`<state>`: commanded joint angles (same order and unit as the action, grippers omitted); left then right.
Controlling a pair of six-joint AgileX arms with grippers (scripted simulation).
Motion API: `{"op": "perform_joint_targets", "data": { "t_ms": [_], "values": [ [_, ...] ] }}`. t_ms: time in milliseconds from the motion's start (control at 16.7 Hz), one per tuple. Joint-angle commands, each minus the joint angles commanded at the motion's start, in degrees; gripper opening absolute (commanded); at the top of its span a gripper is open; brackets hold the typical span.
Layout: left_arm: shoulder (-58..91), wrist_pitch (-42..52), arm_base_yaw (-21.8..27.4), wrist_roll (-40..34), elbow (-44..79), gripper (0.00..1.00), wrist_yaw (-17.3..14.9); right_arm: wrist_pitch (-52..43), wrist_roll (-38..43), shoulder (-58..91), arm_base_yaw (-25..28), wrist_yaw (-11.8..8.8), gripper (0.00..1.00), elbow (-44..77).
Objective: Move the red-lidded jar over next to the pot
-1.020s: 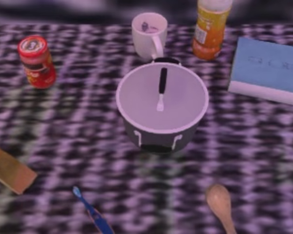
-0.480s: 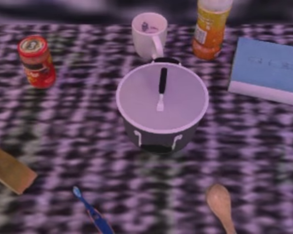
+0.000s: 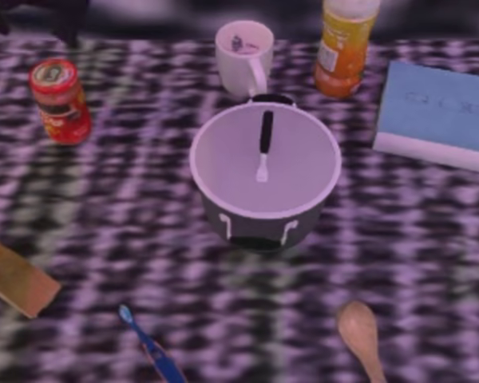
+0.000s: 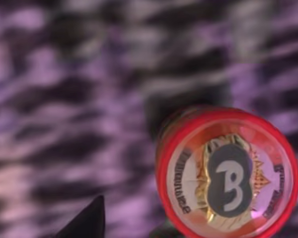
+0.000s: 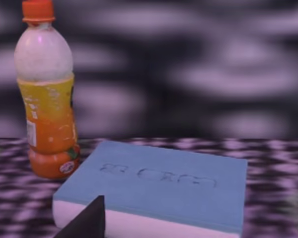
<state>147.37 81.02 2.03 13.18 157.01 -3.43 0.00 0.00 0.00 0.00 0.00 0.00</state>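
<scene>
While the jar waits: I have not taken hold of anything yet.
Jar: the red-lidded jar (image 3: 60, 100) stands upright on the surface (image 3: 104, 207), directly under my left hand; my left wrist view looks straight down on its lid (image 4: 227, 173), so I judge the hand is lining up above it for a grasp from the top.
Left hand: my left hand (image 3: 36, 14) shows in the top view only as a dark shape just beyond the jar, at the far left edge of the surface. One dark fingertip (image 4: 87, 220) shows in the wrist view, beside the lid and not touching it. I cannot tell how far apart the fingers are. It holds nothing.
Pot: the pot (image 3: 265, 174) sits well apart from my left hand, toward the middle of the surface, with its dark-handled lid on. The jar must cross that gap.
Beside the pot: bare surface lies on the side of the pot that faces the jar, a likely setting place.
Right hand: parked away from the work, facing the blue book (image 5: 156, 183) and the orange bottle (image 5: 47, 99); it touches neither, and I cannot tell its opening.
</scene>
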Motion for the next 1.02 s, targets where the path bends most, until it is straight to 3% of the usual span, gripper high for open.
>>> {"op": "perform_joint_targets", "data": {
  "t_ms": [240,600,1020],
  "values": [
    [9.72,5.29,-0.44,0.29,8.09,1.0,0.48,0.0,0.0,0.0,0.0,0.0,1.0,0.0],
    [11.28,6.14,-0.52,0.33,9.29,1.0,0.56,0.0,0.0,0.0,0.0,0.0,1.0,0.0],
    [9.4,-1.39,-0.33,0.14,-0.16,1.0,0.62,0.0,0.0,0.0,0.0,0.0,1.0,0.0]
  ]
}}
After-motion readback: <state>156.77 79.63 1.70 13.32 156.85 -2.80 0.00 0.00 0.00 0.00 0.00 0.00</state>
